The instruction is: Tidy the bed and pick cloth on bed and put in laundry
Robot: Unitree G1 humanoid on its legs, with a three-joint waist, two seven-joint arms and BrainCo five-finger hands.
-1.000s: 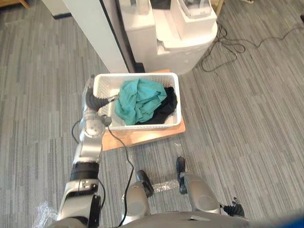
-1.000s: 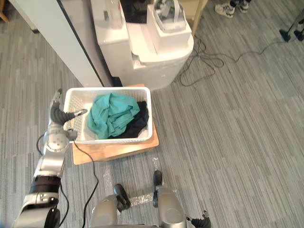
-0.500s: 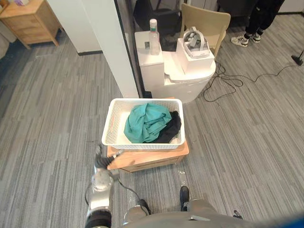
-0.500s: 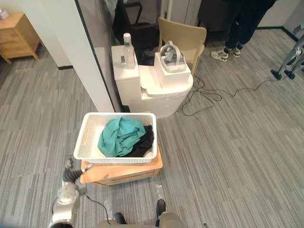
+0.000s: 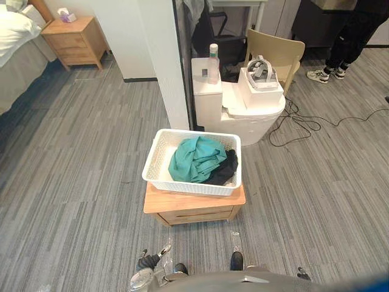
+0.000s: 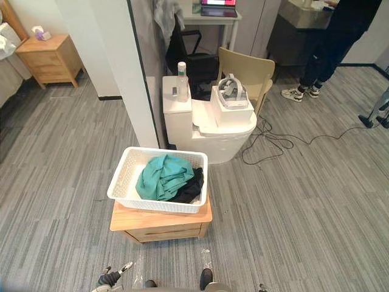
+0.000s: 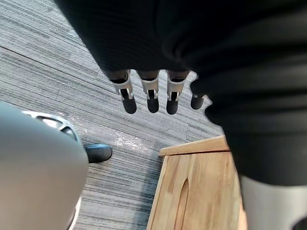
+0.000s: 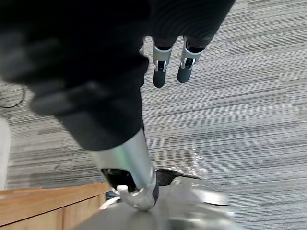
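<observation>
While teal cloth lies in basket — left hand low, well apart.

You've got a bottle and headset on the white unit at 12 o'clock, chair behind, nightstand at 10.

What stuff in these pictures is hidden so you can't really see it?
Bed: cut off by the left eye view's corner; any cloth remaining there is unseen.
Black cloth: mostly under the teal cloth in the basket; its kind is unclear.
Person: cut off by the right eye view's top edge.
</observation>
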